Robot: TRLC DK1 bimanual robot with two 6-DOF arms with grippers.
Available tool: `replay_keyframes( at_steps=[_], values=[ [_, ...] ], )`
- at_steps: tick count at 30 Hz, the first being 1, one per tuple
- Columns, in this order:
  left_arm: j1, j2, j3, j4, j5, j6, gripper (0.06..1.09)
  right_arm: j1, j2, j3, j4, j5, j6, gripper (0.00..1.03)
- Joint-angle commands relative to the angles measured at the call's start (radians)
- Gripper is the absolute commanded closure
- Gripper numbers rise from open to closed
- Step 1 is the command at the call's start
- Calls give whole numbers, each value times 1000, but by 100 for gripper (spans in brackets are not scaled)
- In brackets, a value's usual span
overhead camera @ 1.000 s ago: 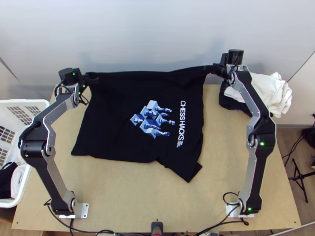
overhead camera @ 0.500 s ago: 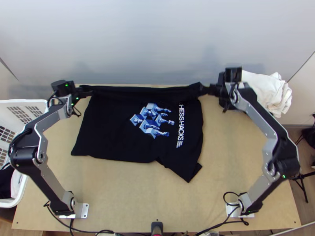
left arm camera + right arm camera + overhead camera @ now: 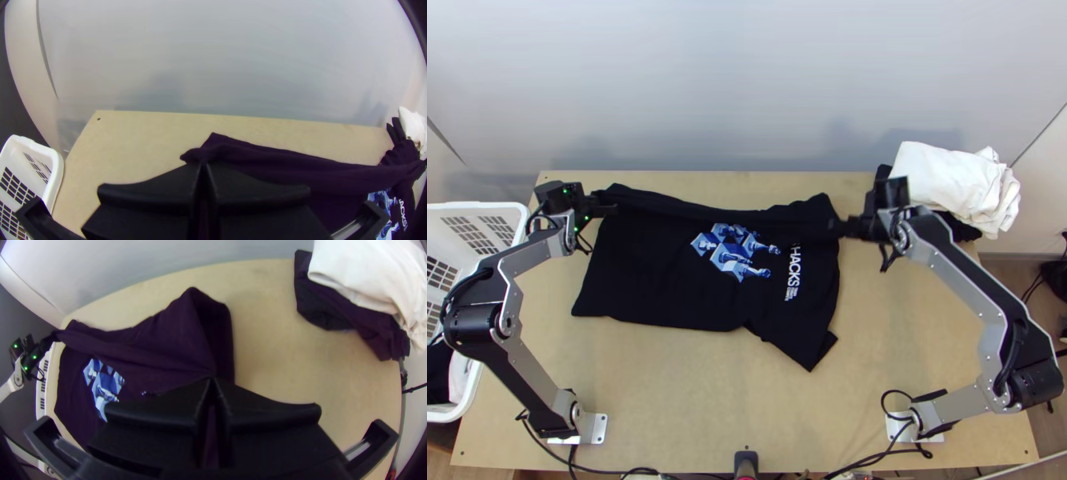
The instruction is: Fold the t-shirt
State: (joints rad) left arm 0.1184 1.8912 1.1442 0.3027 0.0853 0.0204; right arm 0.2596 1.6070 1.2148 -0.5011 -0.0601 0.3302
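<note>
Left gripper (image 3: 613,210), upper left; right gripper (image 3: 845,228), right of centre: both closed on t-shirt (image 3: 659,276). Draw held edge taut, lower evenly, release together.

T-shirt (image 3: 659,280) on table (image 3: 707,400) (basket (image 3: 491,207) to the left).

So I've got two grippers, the left gripper (image 3: 609,210) and the right gripper (image 3: 845,228), two fingers (image 3: 151,191) on each, so four total lol. Then one t-shirt (image 3: 659,280) with one blue picture (image 3: 735,252), one wooden table (image 3: 707,400), one white basket (image 3: 479,207) and one pile of clothes (image 3: 943,180), can't tell how many pieces.
</note>
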Motion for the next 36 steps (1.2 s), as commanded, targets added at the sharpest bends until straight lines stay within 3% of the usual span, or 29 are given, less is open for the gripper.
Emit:
replay_keyframes(
  at_steps=[1, 10, 11, 12, 13, 15, 16, 20, 25, 28, 31, 36],
  values=[
    [-29, -7, -46, 7, 1, -5, 105, 86, -10, -135, -14, 6, 32, 100],
    [-29, -38, -63, -79, 1, -14, 104, 78, 87, -181, 79, 19, 21, 100],
    [-22, -43, -63, -99, 2, -14, 101, 66, 74, -181, 99, 19, 15, 100],
    [-16, -46, -58, -123, 2, -14, 90, 46, 50, -182, 122, 16, 15, 93],
    [-10, -53, -55, -163, 4, -14, 71, 32, 14, -189, 138, 3, 15, 72],
    [9, -86, -54, -243, 31, -23, 23, 18, -61, -195, 162, -6, 24, 0],
    [26, -107, -54, -292, 73, -42, 12, 18, -94, -186, 157, -21, 23, 4],
    [90, -205, -43, -481, 226, -66, 12, 20, -266, -190, 98, -61, 24, 3],
    [118, -336, -97, -660, 241, 49, 12, 73, -423, -285, -65, -175, 9, 3],
    [158, -422, -156, -731, 272, 167, 12, 130, -496, -374, -123, -188, -48, 4],
    [216, -469, -170, -869, 344, 302, 12, 141, -533, -386, -271, -282, -131, 4],
    [276, -454, -170, -991, 346, 461, 12, 145, -495, -350, -496, -322, -313, 4]
  ],
)
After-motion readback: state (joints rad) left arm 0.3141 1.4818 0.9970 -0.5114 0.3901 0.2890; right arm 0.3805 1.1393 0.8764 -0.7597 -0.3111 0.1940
